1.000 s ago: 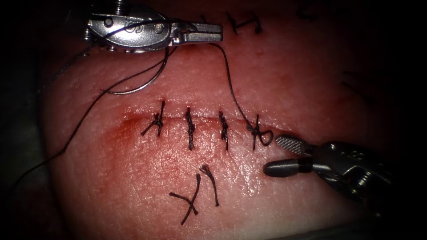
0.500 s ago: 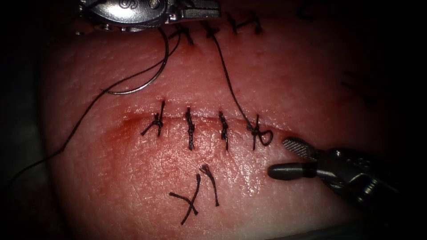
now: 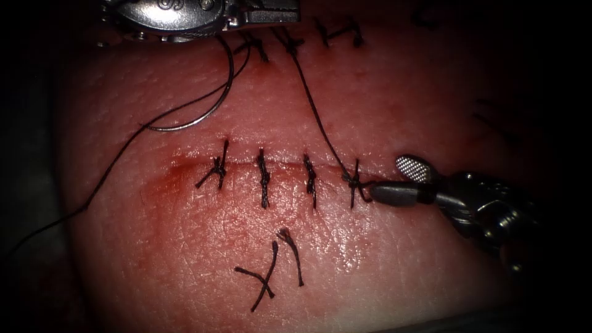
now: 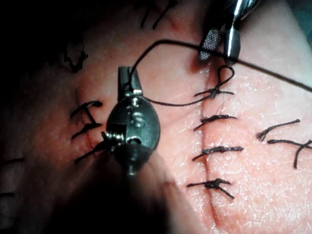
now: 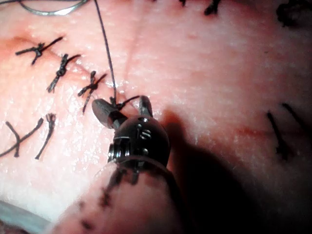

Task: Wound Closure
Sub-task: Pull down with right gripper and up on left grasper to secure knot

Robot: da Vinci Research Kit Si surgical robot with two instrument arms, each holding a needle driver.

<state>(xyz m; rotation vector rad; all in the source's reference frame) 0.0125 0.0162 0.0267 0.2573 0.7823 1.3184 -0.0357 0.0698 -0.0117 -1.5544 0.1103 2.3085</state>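
The tissue (image 3: 431, 98) has a horizontal cut closed by several dark stitches (image 3: 264, 179). The curved needle (image 3: 203, 114) lies free on the tissue above the cut's left end, held by neither tool. My left tool (image 3: 271, 13), at the top edge, is shut on the thread (image 3: 314, 111), which runs slightly slack down to the rightmost knot (image 3: 353, 180). My right tool (image 3: 387, 177) is open at that knot, its jaws on either side of the short tail loop. The left wrist view shows the left tool (image 4: 127, 78) gripping thread. In the right wrist view the right tool (image 5: 120, 103) straddles the knot.
Cut ends of thread (image 3: 271, 277) lie below the stitch line. Older stitches (image 3: 339, 31) sit near the top edge by the left tool. Red fluid (image 3: 179, 185) stains the cut's left end. The long thread trails off to the lower left (image 3: 92, 197).
The left tool rose toward the top edge, drawing the thread straighter. The right tool moved up and left, from below the knot to the tail loop, still open.
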